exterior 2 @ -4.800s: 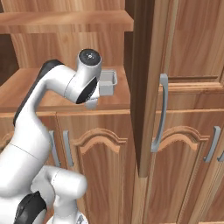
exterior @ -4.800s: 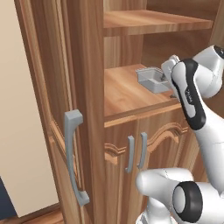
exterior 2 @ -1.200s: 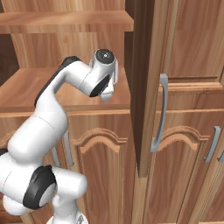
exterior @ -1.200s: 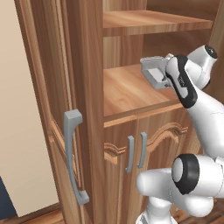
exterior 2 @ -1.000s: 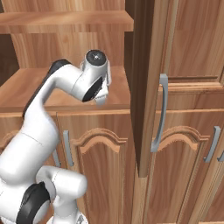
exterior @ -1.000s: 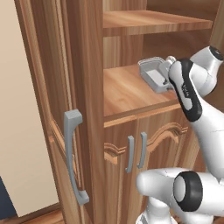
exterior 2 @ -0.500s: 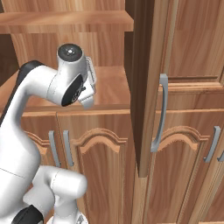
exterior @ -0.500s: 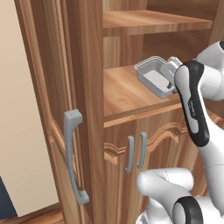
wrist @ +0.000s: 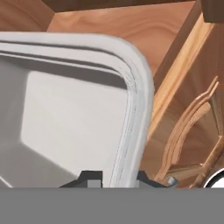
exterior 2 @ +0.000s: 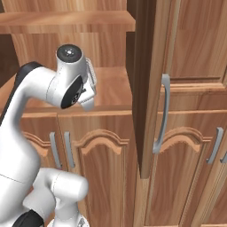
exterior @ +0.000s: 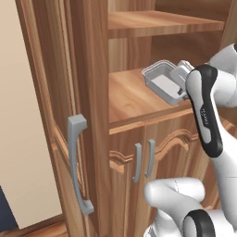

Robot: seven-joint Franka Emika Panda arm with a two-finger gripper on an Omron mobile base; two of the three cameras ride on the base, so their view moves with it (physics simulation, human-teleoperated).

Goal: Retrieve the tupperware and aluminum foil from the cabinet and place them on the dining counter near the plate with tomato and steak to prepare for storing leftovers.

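In the left base view the arm's wrist hides the near end of the tupperware (exterior: 162, 82) and the fingers (wrist: 116, 178) themselves. Seen from the hand, they are clamped on its rim, one inside, one outside, above the cabinet (exterior: 132, 95) shelf.

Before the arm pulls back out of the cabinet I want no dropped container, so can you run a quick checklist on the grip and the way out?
1. Gripper shut on the tupperware rim, one fingertip on each side of it: ok.
2. Tupperware lifted off the shelf: it sits tilted in the left base view, but contact underneath is hidden: cannot tell.
3. Cabinet door open, out of the exit path: ok.
4. Headroom under the upper shelf: ok.
5. Tupperware empty, nothing to spill: ok.
6. Aluminum foil located for the next trip: cannot tell.
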